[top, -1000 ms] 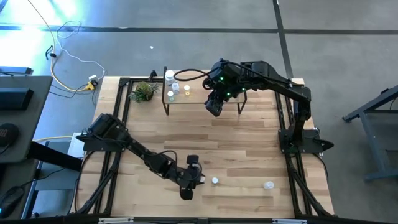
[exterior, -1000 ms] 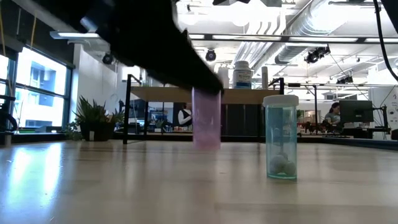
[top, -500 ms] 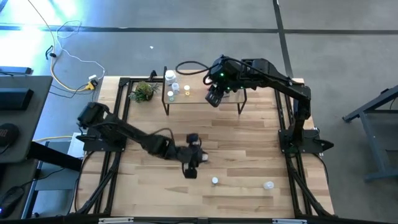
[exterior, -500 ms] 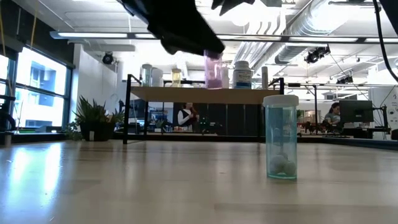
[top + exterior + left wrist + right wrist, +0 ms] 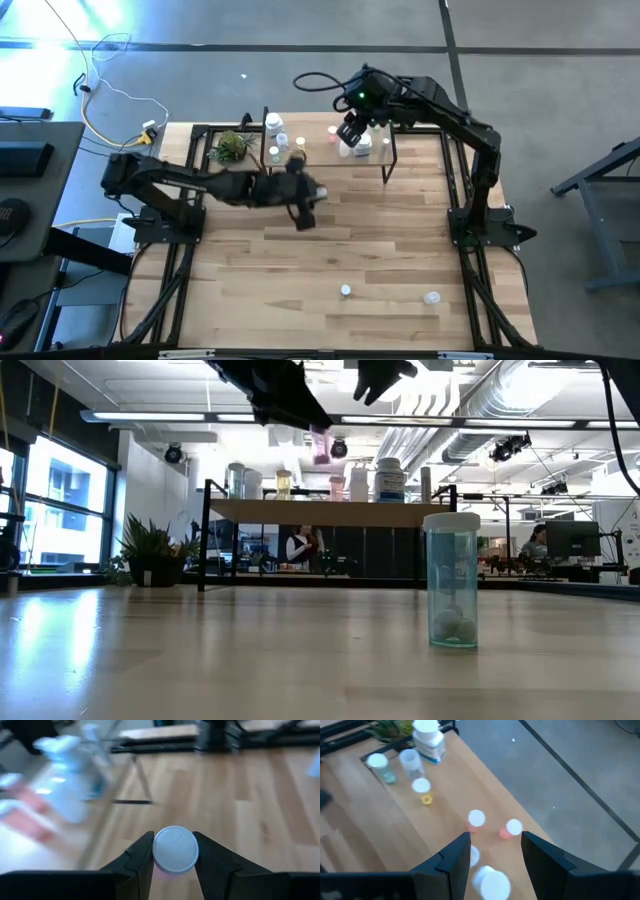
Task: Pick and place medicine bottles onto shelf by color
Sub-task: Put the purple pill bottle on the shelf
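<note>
My left gripper [image 5: 303,212] is shut on a pink bottle with a white cap [image 5: 175,849]. It hangs high above the table in the low view [image 5: 320,446], on the near side of the shelf [image 5: 322,163]. My right gripper [image 5: 352,138] is open and empty over the shelf's right half. On the shelf stand a large white bottle [image 5: 427,735], clear ones [image 5: 409,761], a yellow one [image 5: 423,792], two pink-red ones [image 5: 476,820] and white ones [image 5: 491,882]. A clear bottle [image 5: 452,580] stands on the tabletop near the front edge. My left gripper pinches the pink bottle at its white cap [image 5: 156,851] between its two fingers, one on each side. The fingers come from above. The bottle hangs below them, roughly upright and lifted clear of the table [image 5: 320,450].
A green plant [image 5: 232,147] stands left of the shelf. Two small bottles [image 5: 345,291] [image 5: 432,297] stand on the table near its front edge. The shelf's black legs [image 5: 266,160] stand at the far middle of the table.
My left gripper has risen from near the table's front edge and gone toward the far edge and the shelf, carrying the pink bottle lifted clear. My right gripper has moved toward the far edge, over the shelf's right half.
</note>
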`<state>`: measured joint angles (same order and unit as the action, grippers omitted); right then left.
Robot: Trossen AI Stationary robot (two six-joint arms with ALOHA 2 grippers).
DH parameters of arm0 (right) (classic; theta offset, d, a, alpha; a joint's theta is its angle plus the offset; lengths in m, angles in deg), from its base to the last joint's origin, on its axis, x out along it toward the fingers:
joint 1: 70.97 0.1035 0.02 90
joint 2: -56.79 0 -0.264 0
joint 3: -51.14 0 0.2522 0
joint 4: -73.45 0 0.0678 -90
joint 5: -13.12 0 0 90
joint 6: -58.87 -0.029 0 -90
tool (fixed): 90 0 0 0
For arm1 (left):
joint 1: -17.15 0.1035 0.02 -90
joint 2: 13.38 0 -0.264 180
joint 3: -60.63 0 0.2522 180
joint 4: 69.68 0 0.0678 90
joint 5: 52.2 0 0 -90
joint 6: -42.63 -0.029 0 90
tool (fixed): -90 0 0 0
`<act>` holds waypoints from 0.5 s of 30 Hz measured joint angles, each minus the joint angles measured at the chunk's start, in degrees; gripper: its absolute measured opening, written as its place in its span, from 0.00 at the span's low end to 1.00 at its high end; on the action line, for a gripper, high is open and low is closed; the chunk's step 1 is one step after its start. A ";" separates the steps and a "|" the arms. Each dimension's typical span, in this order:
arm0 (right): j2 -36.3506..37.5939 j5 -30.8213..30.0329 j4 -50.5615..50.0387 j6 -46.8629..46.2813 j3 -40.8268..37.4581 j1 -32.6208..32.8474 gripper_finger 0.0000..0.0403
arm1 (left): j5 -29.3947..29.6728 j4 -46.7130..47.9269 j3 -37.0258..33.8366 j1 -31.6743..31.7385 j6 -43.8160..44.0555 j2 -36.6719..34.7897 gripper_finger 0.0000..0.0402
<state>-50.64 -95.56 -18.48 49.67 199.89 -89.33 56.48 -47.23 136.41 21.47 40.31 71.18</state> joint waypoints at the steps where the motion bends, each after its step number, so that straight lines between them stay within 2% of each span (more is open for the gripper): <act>1: 0.00 0.01 0.00 0.43 -0.01 -0.41 0.42 | -0.02 0.28 -0.02 1.21 -0.48 -1.06 0.28; 9: 0.00 0.13 -0.01 1.82 0.00 -2.95 0.42 | 0.03 0.13 0.03 10.93 -6.60 -8.32 0.28; 15: 0.02 0.17 -0.02 2.83 -0.01 -3.89 0.42 | 0.21 -1.35 0.02 18.71 -9.12 -11.19 0.28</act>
<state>-50.62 -95.38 -18.50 52.50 199.88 -93.21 56.69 -48.57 136.43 40.19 31.19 59.98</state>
